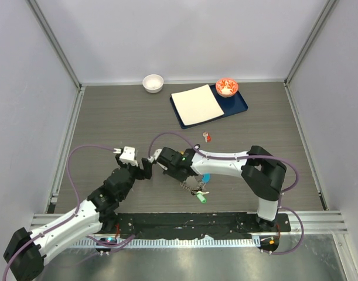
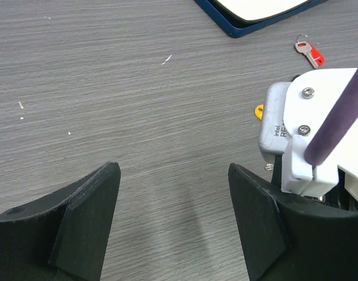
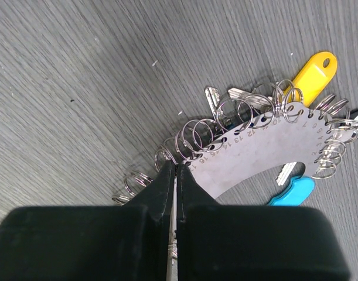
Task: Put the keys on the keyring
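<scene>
Grey metal crescent-shaped keyring [image 3: 255, 146], likely thin, stiff and light, lies on the wood-grain worktop [image 3: 61, 70]; its split rings [image 3: 196, 137] look springy and slippery. Jaws of the right gripper [image 3: 174, 171] are shut at its outer edge, by the split rings; the left gripper [image 2: 173, 175] gapes empty. Small red-headed key [image 1: 207, 137] lies well apart.

Keys [image 3: 313, 70] cluster at the keyring [image 3: 266, 152]; 1 red key [image 1: 207, 137] lies apart.
</scene>
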You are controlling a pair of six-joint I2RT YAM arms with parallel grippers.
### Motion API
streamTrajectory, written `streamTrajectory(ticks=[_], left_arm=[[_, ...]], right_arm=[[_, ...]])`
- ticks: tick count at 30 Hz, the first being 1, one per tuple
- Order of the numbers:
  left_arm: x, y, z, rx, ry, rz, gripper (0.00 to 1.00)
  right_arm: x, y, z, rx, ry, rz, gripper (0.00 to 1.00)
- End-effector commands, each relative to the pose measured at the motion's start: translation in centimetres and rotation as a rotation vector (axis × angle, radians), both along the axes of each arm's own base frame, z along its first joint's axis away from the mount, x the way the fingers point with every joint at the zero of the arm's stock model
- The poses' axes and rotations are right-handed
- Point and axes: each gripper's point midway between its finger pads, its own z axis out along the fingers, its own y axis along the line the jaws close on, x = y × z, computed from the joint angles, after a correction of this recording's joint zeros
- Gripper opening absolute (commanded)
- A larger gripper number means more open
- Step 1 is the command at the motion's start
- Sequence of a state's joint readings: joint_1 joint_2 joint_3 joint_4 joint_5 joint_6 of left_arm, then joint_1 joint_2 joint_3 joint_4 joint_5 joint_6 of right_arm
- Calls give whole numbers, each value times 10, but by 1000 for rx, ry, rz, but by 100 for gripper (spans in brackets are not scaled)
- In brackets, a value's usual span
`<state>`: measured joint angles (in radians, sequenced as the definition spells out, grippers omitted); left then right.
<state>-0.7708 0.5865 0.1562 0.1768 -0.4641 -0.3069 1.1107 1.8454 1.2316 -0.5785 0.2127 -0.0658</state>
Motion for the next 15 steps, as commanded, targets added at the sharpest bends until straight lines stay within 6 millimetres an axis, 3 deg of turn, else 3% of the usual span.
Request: streamTrajectory(ticks=[1,6,15], left_arm=[[5,2,20,-66,-66,35,79],[4,2,22,-79,-76,29,79],[4,0,21,-79,-74,23,79]], right_arm=[[-3,-2,10,27,-28,28,1],[-3,3,20,97,-55,61,1],[-5,1,18,114,-51,20,20]])
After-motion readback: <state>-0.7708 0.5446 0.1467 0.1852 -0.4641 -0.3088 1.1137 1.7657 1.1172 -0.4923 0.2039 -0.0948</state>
